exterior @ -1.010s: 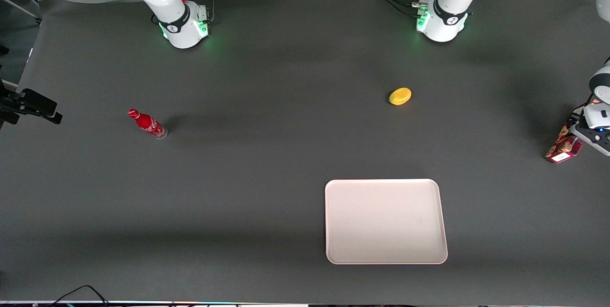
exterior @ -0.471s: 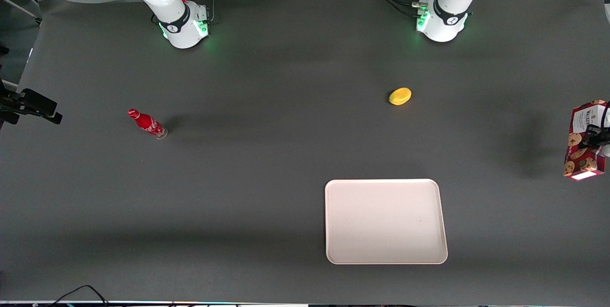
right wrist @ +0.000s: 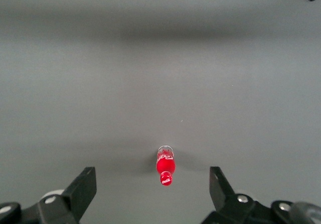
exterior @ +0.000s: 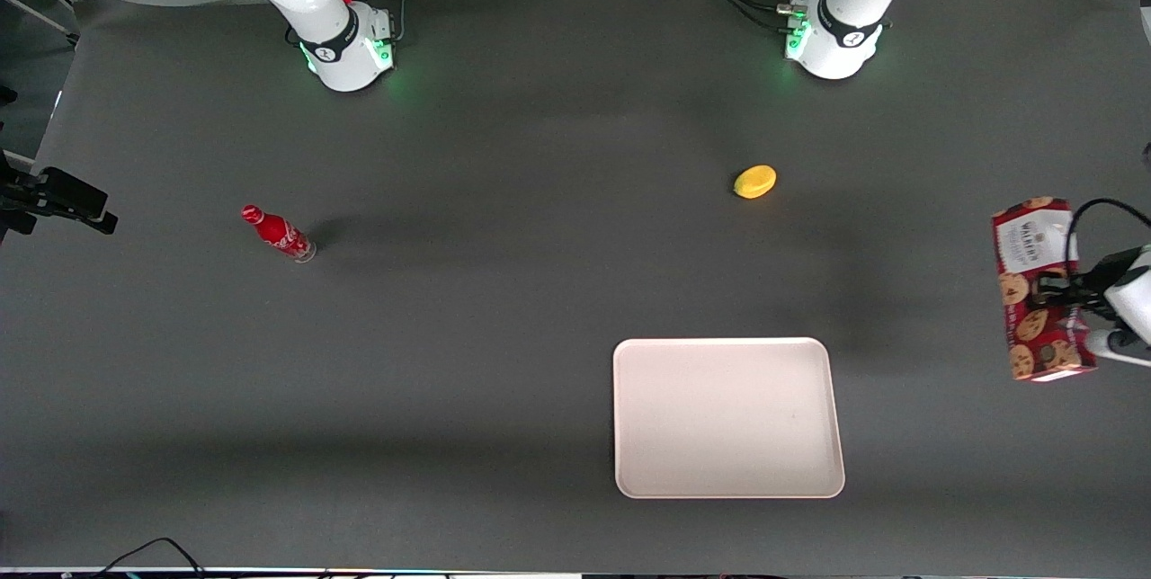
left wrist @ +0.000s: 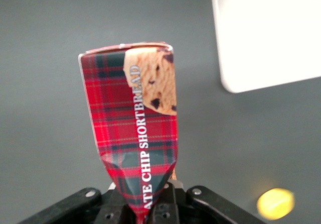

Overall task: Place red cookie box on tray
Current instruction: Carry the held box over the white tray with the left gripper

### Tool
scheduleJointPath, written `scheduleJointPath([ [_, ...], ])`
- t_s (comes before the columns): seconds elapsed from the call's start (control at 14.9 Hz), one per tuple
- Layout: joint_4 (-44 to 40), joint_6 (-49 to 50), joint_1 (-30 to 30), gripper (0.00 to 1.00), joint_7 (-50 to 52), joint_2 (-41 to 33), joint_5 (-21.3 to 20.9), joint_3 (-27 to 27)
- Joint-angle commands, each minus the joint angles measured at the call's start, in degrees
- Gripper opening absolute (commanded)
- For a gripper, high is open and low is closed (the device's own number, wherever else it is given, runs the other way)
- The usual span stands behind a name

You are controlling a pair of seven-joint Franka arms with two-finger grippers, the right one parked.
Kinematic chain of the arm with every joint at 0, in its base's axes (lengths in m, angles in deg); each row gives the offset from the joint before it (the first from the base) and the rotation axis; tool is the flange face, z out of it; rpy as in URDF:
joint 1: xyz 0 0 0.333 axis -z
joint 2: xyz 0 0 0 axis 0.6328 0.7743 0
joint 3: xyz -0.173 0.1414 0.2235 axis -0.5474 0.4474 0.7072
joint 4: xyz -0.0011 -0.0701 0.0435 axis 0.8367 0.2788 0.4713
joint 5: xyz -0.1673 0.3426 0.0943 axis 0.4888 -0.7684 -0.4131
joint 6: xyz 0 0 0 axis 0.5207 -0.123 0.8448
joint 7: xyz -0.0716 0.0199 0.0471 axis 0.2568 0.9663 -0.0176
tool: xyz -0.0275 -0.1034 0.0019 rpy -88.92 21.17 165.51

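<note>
The gripper (exterior: 1066,298) is closed tight on the red cookie box (exterior: 1036,287), holding it up above the surface. Next it must carry the box over the tray (exterior: 727,417).

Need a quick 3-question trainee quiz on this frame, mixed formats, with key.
1. True or false: the red cookie box already rests on the tray.
2. Multiple choice: the gripper is (A) open above the tray, (B) shut on the red cookie box, held off the table toward the working arm's end, (C) shut on the red bottle.
3. Fill in: the yellow object lies ____ from the front camera than the tray.

Key: 1 false; 2 B; 3 farther.
</note>
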Motion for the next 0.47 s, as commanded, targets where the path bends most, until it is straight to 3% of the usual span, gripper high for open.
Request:
scheduleJointPath([
  [0.0, -4.69, 1.87, 5.12, 0.00, 13.96, 1.84, -0.32, -2.34],
  [0.13, -8.64, 1.52, 7.32, 0.00, 20.73, 5.78, -0.41, -4.62],
  [0.4, -14.19, -3.66, 12.07, 0.00, 24.62, 14.66, -1.98, -5.33],
])
